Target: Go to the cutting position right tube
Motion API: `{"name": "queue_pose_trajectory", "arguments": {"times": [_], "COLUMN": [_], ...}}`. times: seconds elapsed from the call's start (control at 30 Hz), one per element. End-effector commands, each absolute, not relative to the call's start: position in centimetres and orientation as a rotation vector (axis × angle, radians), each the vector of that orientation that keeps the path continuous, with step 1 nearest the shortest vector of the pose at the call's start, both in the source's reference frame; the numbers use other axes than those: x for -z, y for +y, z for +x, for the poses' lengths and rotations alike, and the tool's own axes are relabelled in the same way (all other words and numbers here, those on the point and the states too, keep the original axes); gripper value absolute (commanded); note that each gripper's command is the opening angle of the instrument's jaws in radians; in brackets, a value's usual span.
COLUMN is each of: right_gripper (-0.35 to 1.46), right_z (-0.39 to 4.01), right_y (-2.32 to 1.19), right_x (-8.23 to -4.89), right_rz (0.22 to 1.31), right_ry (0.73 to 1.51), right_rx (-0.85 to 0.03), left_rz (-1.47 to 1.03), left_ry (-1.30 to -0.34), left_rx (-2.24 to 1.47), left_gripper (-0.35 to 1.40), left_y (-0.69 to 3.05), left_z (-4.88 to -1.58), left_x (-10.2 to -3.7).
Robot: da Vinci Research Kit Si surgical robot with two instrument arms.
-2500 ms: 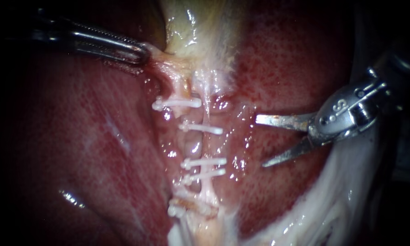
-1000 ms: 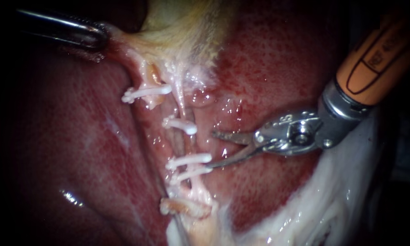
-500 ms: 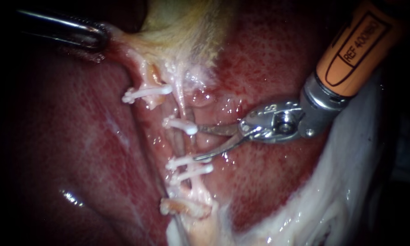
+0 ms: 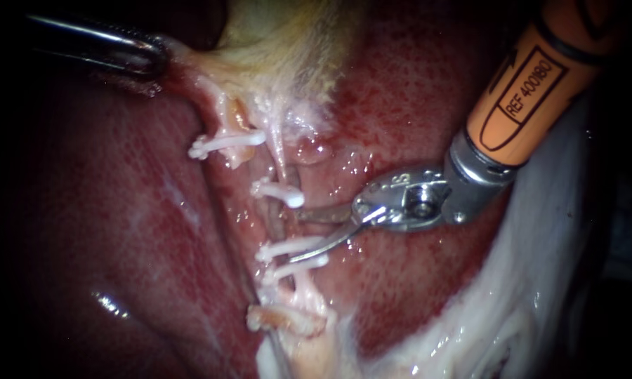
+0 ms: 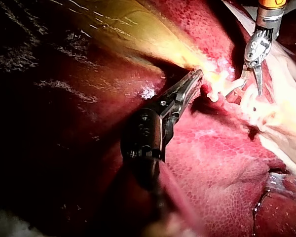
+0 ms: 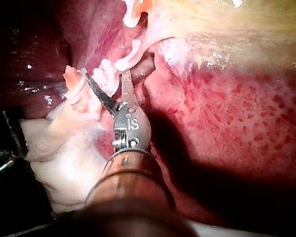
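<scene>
Your left instrument [image 4: 151, 62] has its jaws clamped on the gallbladder [image 4: 281, 49], stretching the tube [image 4: 279, 221] so your right instrument [image 4: 296, 235], its blades parted, straddles it between clips [image 4: 279, 191].

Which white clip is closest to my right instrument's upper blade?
The second clip down from the gallbladder, just above that blade's tip; the other clips lie farther off.

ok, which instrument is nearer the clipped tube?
Right. My right instrument has its open blades at the tube, between two clips. My left instrument is well away, up by the gallbladder, jaws shut on its tissue.
</scene>
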State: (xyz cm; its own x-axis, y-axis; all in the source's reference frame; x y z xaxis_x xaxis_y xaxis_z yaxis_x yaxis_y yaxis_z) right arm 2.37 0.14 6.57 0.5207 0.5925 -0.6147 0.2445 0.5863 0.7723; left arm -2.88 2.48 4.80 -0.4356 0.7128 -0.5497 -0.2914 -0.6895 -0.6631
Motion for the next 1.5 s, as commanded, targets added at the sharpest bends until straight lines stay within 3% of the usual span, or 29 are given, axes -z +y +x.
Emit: {"name": "queue_pose_trajectory", "arguments": {"times": [0.03,0.33,1.0,1.5], "right_gripper": [1.37,1.30,1.29,1.29], "right_z": [2.39,2.54,2.97,3.08], "right_y": [0.15,0.17,0.06,0.11], "right_x": [-6.57,-6.59,-6.64,-6.57], "right_rz": [0.971,1.044,1.067,1.072], "right_ry": [1.061,1.193,1.265,1.276], "right_rx": [-0.246,-0.209,-0.225,-0.230], "left_rz": [-1.141,-1.141,-1.141,-1.141], "left_ry": [-0.644,-0.645,-0.644,-0.644], "left_rx": [-2.144,-2.144,-2.144,-2.144], "left_gripper": [-0.35,-0.35,-0.35,-0.35], "left_y": [2.48,2.49,2.49,2.49], "left_z": [-2.88,-2.88,-2.89,-2.89], "left_x": [-4.80,-4.81,-4.82,-4.82]}}
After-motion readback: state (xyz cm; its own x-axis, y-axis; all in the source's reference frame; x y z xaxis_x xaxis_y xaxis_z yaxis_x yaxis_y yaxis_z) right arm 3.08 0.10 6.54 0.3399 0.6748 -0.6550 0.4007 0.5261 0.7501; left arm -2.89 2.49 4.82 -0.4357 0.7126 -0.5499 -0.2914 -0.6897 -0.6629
